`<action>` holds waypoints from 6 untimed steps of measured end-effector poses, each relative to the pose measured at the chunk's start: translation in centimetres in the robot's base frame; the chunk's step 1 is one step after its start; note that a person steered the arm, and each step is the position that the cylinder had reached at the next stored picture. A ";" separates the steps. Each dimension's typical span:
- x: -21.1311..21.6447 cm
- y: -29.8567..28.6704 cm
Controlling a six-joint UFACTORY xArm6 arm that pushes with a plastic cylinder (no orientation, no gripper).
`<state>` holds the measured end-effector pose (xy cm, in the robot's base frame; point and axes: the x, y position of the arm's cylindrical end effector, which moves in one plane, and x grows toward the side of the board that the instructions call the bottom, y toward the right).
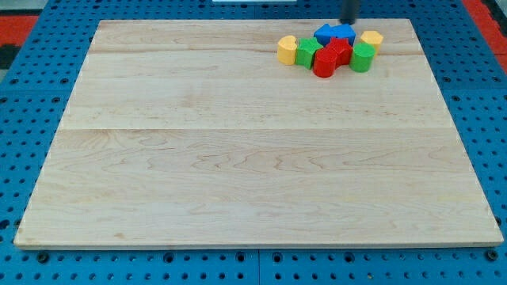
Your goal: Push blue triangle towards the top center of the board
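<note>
Just behind blue block (pixel 333 33), my tip (pixel 348 22) hovers

The rod enters from the view's top edge, right of centre, and stands close to upright. Only its short lower section is visible, dark and slightly blurred. My tip (pixel 348 23) sits at the view's top, near the board's far edge.

The pale wooden board (pixel 238 158) carries blue (pixel 333 33), yellow (pixel 287 50), green (pixel 307 54) and red (pixel 330 57) blocks clustered near its top right.
</note>
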<state>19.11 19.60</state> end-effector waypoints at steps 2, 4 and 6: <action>2.9 -1.0; 3.3 -2.7; 5.0 -4.3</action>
<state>24.12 15.32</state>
